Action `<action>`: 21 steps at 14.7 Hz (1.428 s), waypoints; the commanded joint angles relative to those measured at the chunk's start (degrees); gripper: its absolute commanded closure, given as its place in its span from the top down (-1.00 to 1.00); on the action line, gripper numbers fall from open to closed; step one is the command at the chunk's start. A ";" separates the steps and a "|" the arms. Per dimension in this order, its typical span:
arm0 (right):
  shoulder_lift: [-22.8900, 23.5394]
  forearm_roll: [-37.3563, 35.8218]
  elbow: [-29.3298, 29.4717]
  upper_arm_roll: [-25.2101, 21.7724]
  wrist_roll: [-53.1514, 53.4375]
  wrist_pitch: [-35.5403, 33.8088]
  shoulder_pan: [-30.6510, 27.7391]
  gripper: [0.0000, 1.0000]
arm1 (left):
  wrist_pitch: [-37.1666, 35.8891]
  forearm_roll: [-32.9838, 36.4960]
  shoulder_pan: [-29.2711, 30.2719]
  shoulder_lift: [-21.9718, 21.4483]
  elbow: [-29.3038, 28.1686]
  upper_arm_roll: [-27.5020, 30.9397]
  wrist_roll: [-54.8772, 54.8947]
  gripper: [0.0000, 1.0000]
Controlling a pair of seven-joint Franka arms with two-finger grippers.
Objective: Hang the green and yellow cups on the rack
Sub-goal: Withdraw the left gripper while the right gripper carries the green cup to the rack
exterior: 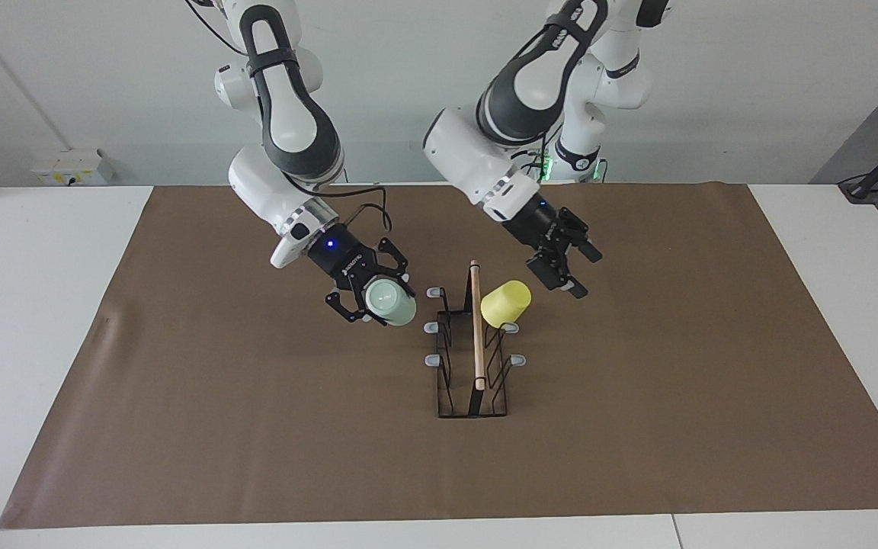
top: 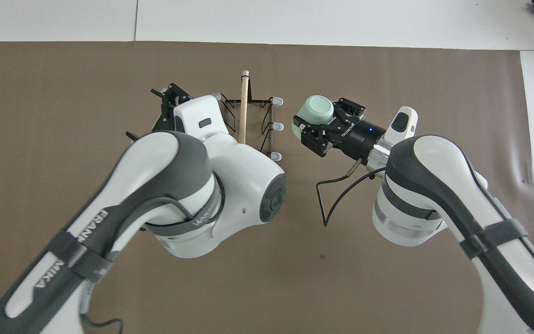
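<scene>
Yellow cup (exterior: 506, 303): hung on a rack (exterior: 472, 358) peg on the left arm's side, tilted, base pointing up and out. Half the job looks done.
Left gripper (exterior: 565, 268): in the air just beside the yellow cup, not touching it; jaws apart, nothing between them. Prob. backing off after release, tho that's a guess.
Green cup (exterior: 391, 302): clamped in the right gripper (exterior: 373, 298), carried on its side, off the tabletop (exterior: 180, 366), base facing the camera across the table.
Right gripper: over the brown mat beside the rack's right-arm side; jaws shut on the cup's wall.
Gap to go: cup sits near the grey-tipped pegs (exterior: 434, 293) on that side but apart from them; in the overhead view its mouth seems turned toward the pegs.
Pegs free: all three on the right arm's side look bare.
Left to do: slide green cup's mouth over a peg, let go, pull clear.
Progress est.: one hung, one in hand.
</scene>
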 commanded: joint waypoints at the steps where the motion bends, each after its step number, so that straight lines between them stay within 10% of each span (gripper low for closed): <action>1: -0.17 3.43 0.22 0.33 -1.40 1.22 0.31 -1.00 | 8.11 -5.39 7.68 -4.91 -2.92 -0.84 8.81 1.00; 7: 1.76 12.32 1.45 0.34 -7.99 5.17 5.13 -1.00 | 17.80 -33.04 24.12 -8.52 1.98 0.03 46.03 1.00; 14: 3.08 22.24 1.72 0.34 -15.97 10.54 10.95 -1.00 | 10.01 -60.22 37.93 -9.84 3.32 0.13 89.55 1.00; 21: 3.52 23.92 0.66 0.34 -21.43 10.89 10.07 -1.00 | -5.49 -61.84 34.46 -13.79 -0.10 0.39 120.81 1.00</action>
